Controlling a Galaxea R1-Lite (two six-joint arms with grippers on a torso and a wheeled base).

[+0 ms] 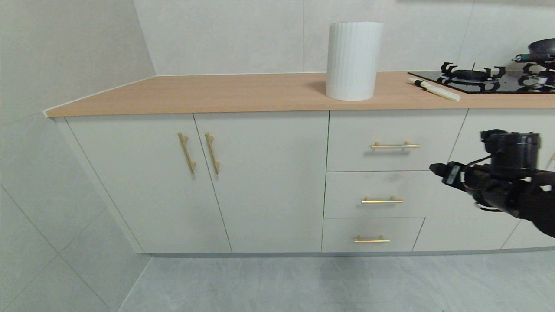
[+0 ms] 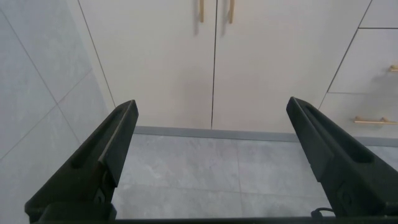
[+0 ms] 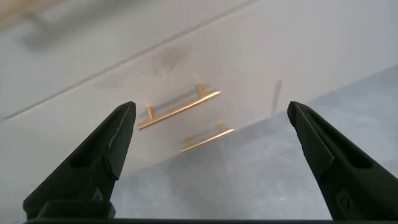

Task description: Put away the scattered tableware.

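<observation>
A cream-handled utensil [image 1: 433,89] lies on the wooden countertop [image 1: 217,93] by the left edge of the hob. A tall white ribbed holder [image 1: 353,60] stands upright on the counter to its left. My right gripper [image 1: 437,169] hangs in front of the drawer stack, level with the middle drawer and to its right. In the right wrist view this gripper [image 3: 211,109] is open and holds nothing, facing two gold drawer handles [image 3: 180,107]. My left gripper [image 2: 211,106] is also open with nothing in it, low down and facing the double cabinet doors [image 2: 211,56] and the floor.
Three drawers with gold handles [image 1: 382,200] sit under the holder. Double doors with vertical handles [image 1: 199,152] are to their left. A black gas hob [image 1: 485,80] with a dark pot [image 1: 542,47] fills the counter's right end. Tiled walls close off the left corner.
</observation>
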